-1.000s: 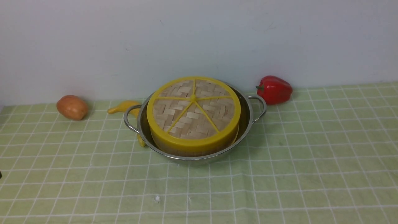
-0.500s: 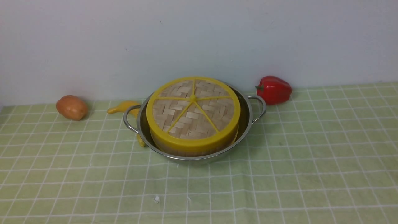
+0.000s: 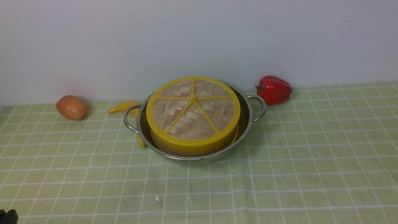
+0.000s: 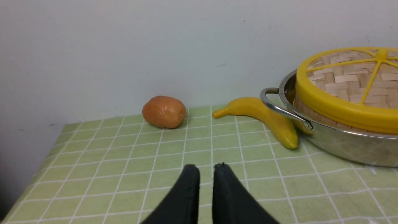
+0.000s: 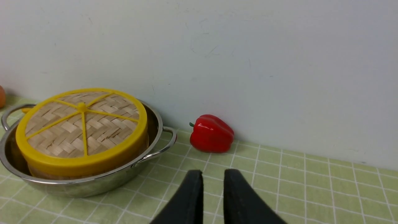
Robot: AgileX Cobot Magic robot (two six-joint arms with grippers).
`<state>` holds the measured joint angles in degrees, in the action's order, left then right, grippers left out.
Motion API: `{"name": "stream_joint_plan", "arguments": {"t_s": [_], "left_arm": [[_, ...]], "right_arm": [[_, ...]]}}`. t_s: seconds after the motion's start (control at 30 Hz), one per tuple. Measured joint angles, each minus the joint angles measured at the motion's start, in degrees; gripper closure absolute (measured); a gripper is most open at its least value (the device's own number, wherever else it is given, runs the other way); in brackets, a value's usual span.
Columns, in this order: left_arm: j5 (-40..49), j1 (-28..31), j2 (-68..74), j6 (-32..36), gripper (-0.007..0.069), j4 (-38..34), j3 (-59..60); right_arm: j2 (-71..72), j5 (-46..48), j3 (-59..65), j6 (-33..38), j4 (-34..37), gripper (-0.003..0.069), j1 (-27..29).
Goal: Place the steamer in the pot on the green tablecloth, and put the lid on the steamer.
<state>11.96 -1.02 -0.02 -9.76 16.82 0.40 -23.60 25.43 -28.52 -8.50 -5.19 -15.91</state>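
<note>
The lid (image 3: 192, 109), a woven disc with a yellow rim and spokes, sits on the steamer (image 3: 186, 150). The steamer stands inside the steel pot (image 3: 248, 118) on the green tablecloth (image 3: 311, 161). Only a strip of the steamer's bamboo wall shows; its contents are hidden. My left gripper (image 4: 206, 168) is slightly open and empty, low over the cloth, well short of the pot (image 4: 342, 146) on its left-handle side. Its tip shows in the front view's bottom-left corner (image 3: 7, 216). My right gripper (image 5: 213, 174) is partly open and empty, to the right of the pot (image 5: 93, 183).
A potato (image 3: 71, 107) and a banana (image 3: 124, 106) lie left of the pot, the banana partly under its left handle. A red bell pepper (image 3: 274, 89) lies at the back right by the wall. The cloth's left edge shows in the left wrist view.
A dark tip of my left gripper now shows in the bottom-left corner of the front view. The pot, steamer and lid have not moved.
</note>
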Motion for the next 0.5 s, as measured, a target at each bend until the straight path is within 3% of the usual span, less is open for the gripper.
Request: {"name": "stream_joint_plan", "arguments": {"t_s": [0.3, 0.5], "left_arm": [[-0.1, 0.0, 0.0, 0.0, 0.0548, 0.2, 0.0], [-0.1, 0.0, 0.0, 0.0, 0.0539, 0.2, 0.0]], "right_arm": [[2.0, 0.3, 0.1, -1.1, -0.4, 0.0496, 0.7], [7.2, 0.6, 2.6, -1.4, -3.1, 0.048, 7.3]]}}
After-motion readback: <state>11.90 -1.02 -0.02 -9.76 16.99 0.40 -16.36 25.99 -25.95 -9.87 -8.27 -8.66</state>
